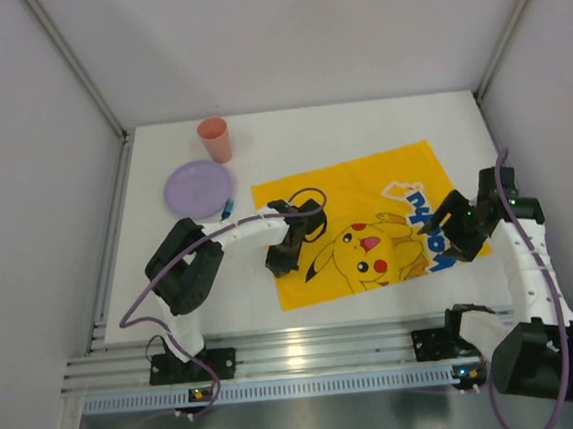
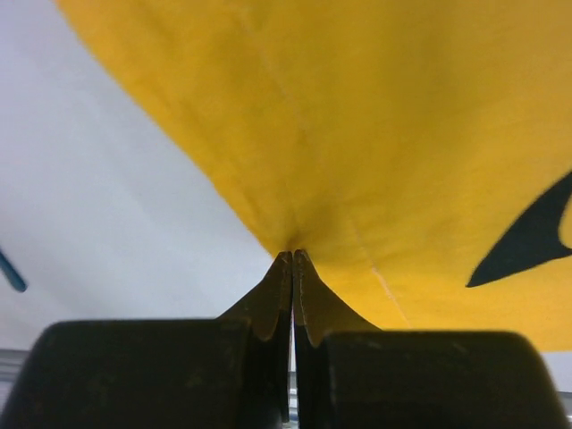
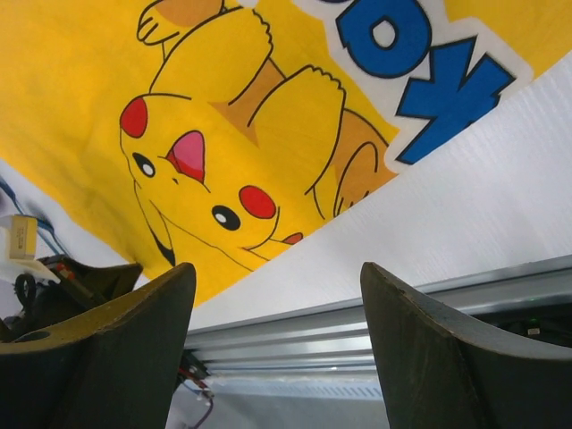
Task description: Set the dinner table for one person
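The dinner table (image 1: 359, 128) is a white tabletop with a ribbed aluminium rail (image 1: 309, 353) along its near edge. A yellow Pikachu-printed cloth (image 1: 367, 217) lies flat on it. My left gripper (image 1: 279, 263) is shut on the cloth's left edge; in the left wrist view its tips (image 2: 293, 257) pinch a raised fold of the cloth (image 2: 375, 134). My right gripper (image 1: 447, 241) hovers open and empty over the cloth's right part. In the right wrist view it (image 3: 275, 277) hangs above the cloth (image 3: 223, 116), the table (image 3: 465, 206) and the rail (image 3: 357, 331).
A purple plate (image 1: 198, 188) lies at the back left, with a pink cup (image 1: 215, 139) standing behind it. A blue utensil (image 1: 227, 209) lies by the plate's right rim; its tip shows in the left wrist view (image 2: 11, 271). White walls enclose three sides.
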Action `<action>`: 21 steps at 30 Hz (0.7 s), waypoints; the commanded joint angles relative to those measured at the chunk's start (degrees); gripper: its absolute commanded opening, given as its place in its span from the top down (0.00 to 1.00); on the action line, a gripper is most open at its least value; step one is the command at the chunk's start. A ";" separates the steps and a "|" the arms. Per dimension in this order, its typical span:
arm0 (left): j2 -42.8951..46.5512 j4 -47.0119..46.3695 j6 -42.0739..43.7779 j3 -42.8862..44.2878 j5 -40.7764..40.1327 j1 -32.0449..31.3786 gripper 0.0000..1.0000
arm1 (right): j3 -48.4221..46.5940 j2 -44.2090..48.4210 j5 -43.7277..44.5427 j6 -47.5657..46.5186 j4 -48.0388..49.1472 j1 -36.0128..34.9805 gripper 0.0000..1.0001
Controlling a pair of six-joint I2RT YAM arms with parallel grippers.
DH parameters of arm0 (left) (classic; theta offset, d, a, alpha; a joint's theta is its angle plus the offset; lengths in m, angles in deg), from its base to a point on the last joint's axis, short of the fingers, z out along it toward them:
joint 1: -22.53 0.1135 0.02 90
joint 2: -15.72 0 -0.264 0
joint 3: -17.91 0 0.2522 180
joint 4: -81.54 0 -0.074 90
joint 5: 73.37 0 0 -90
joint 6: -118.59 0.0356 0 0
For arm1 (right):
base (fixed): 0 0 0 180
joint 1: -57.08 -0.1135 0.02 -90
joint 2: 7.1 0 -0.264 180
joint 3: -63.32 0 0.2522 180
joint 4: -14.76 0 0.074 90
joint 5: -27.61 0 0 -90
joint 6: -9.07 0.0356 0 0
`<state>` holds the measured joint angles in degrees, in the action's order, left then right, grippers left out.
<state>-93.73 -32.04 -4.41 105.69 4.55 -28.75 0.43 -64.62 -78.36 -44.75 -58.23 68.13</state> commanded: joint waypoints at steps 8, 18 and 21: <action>8.37 7.63 1.61 -6.69 -11.29 3.74 1.00 | -7.47 -6.64 1.29 1.69 3.23 -2.52 0.25; 14.87 5.18 0.13 -3.54 -4.81 4.35 0.53 | -10.73 -12.62 2.95 3.19 5.96 -9.02 0.25; 16.55 4.11 -1.46 -1.95 -1.64 4.35 0.27 | -11.96 -13.67 3.13 3.37 6.13 -9.73 0.25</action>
<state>-81.58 -25.94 -4.30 100.36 -0.96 -24.45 -8.00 -77.97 -76.37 -42.26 -54.25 59.43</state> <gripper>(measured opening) 0.689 0.748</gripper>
